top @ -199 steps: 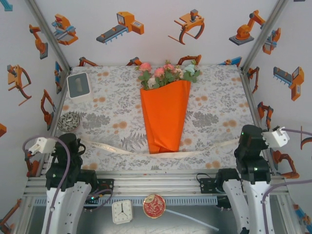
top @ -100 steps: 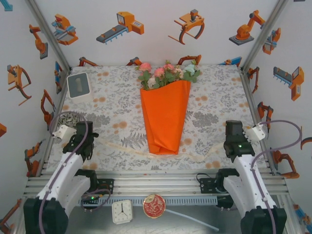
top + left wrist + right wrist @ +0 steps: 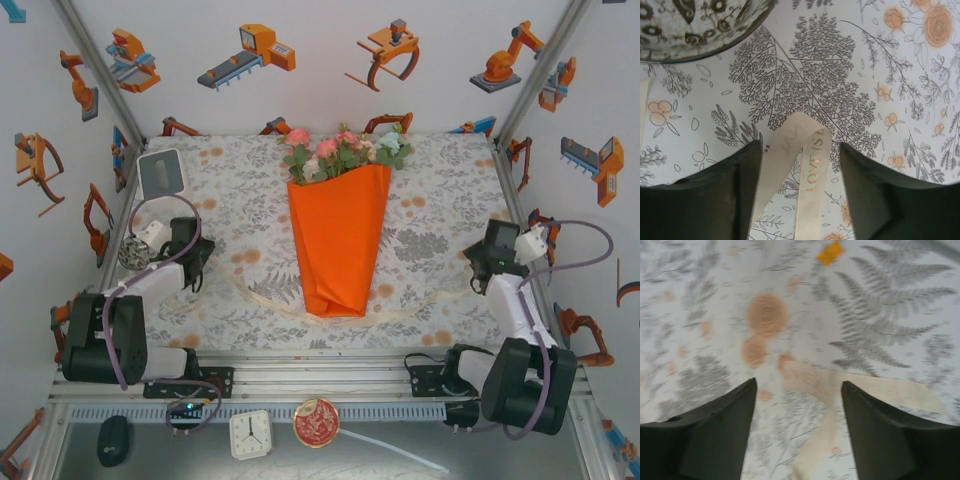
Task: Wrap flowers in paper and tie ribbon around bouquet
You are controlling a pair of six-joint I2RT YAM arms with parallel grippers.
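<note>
Confirm that the left claw (image 3: 800,147) is open low over the table (image 3: 440,200), with a folded end of the ribbon (image 3: 812,170) lying loose in its gap, just short of a patterned glass bowl (image 3: 690,25). The right claw (image 3: 799,385) is likewise open, gripping nothing, and the other ribbon end lies flat beneath it. Farther out, you see the ribbon reach the narrow near end of the bouquet (image 3: 338,220) from both sides; its orange paper (image 3: 338,270) widens toward the flowers (image 3: 340,150) at the far edge.
</note>
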